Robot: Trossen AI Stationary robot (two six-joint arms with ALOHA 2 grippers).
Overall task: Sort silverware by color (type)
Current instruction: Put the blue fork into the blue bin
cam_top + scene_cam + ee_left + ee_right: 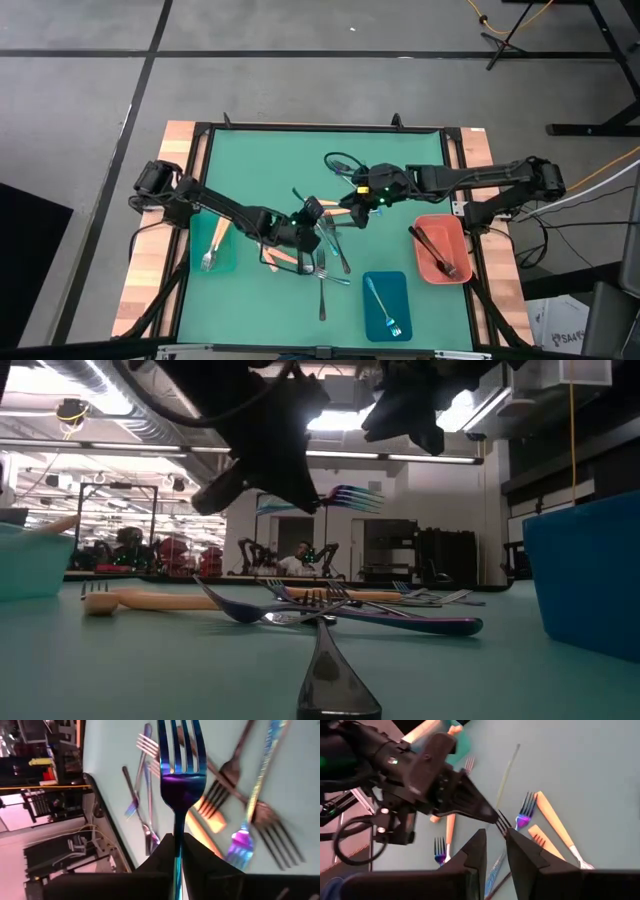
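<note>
Tabletop (270, 160): green mat, centre of the high view.
Trays: teal tray (213, 250) at left holds an orange-handled fork; salmon tray (441, 248) at right holds dark forks; blue tray (385, 303) at lower centre holds one blue fork.
Silverware pile (325, 255): mixed forks loose on the mat, centre of frame, between the trays.
Left gripper (312, 212): jaws pinched on the iridescent fork (180, 765), held above the pile.
Right gripper (358, 213): just right of the left one; jaws narrow, fingers (525, 851) apart, nothing visibly held.
</note>
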